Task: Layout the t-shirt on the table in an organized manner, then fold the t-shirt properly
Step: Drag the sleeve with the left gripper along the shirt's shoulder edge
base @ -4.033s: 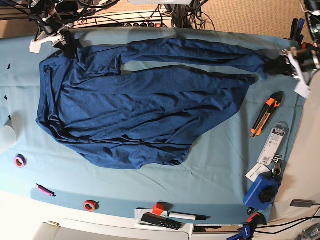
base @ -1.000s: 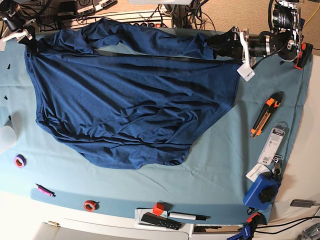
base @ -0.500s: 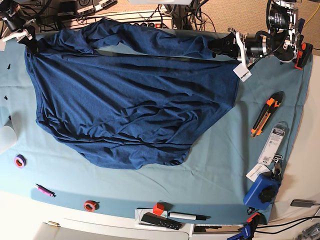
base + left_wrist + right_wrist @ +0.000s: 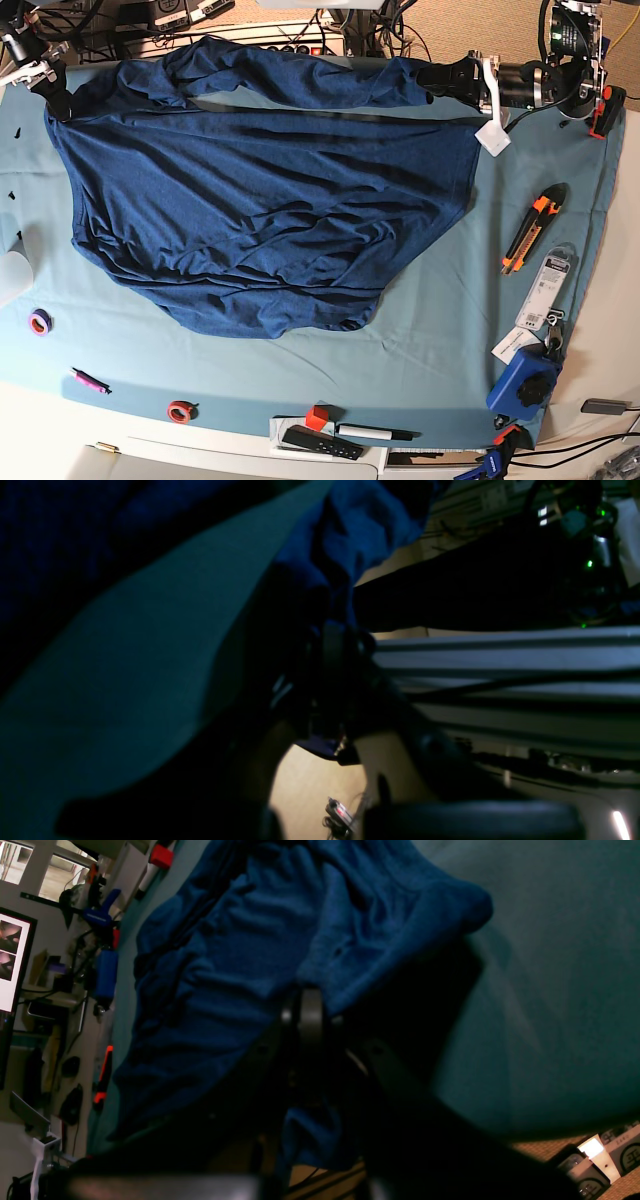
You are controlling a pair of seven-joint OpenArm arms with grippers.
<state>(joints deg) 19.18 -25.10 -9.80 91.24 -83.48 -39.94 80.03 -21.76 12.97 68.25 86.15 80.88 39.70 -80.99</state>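
The t-shirt (image 4: 260, 200) is lying spread across the upper and middle left of the base view on the surface (image 4: 440, 340), reaching from the upper left corner to the upper right, with its lower edge sagging in a rounded bulge toward the middle of the frame. Wrinkles are running diagonally through the body; a loose fold of cloth is humping along the top edge.

The left tool (image 4: 440, 78), at the upper right of the base view, is pinching a bunch of the t-shirt: in the left wrist view the jaws are closed narrow with blue cloth (image 4: 345, 545) gathering just above them. The right tool (image 4: 55, 98), at the upper left, is also clamped narrow on the shirt's corner; in the right wrist view blue fabric (image 4: 300, 920) is sitting on both sides of the closed tips (image 4: 306, 1007) and hanging below them.

Handling judgement: the knit looks soft, light and limp, holding no shape of its own. It is draping and creasing wherever tension is missing, and is probably clinging somewhat to the teal cover. Pinching at edges or corners, such as the hem or shoulder seams, should be giving better control than grabbing mid-panel. Both arms pulling apart evenly should be flattening the top fold; uneven pull risks skewing the body.
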